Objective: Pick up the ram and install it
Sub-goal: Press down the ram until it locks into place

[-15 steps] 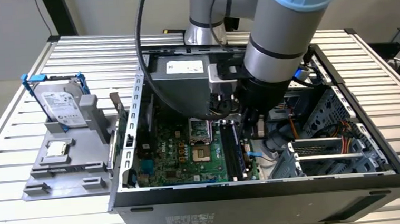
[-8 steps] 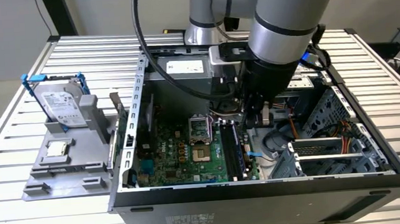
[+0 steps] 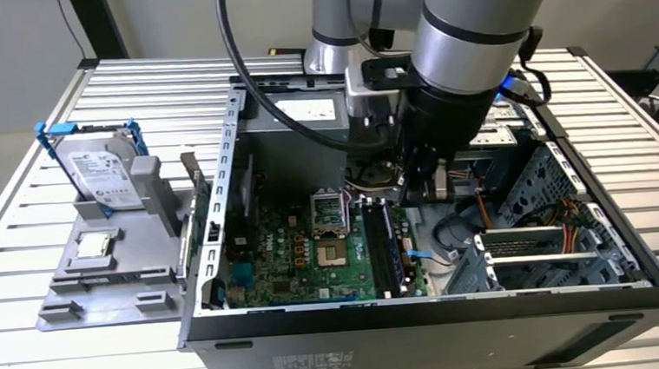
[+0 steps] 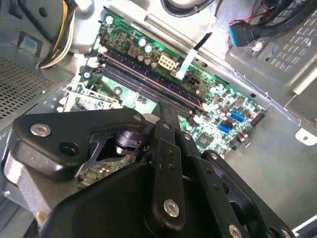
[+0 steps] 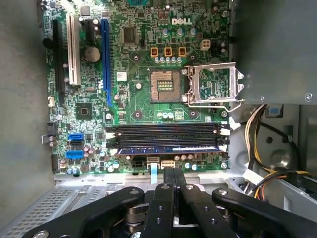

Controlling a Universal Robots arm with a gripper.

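Already seated, the ram point(image 5: 168, 148) lies in a motherboard point(image 5: 138, 84) slot, while the end effector point(image 5: 173, 174) hovers just above it, fingers pressed together, empty.

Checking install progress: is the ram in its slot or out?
In: the ram lies in a motherboard slot, in line with the empty slots beside it; the hand is closed above.

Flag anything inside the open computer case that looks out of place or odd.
The processor socket on the motherboard stands empty with its metal retention frame swung open beside it. In the first wrist view, one stick, seemingly the ram, sits in the memory slot nearest the gripper. Nothing looks spilled or broken.
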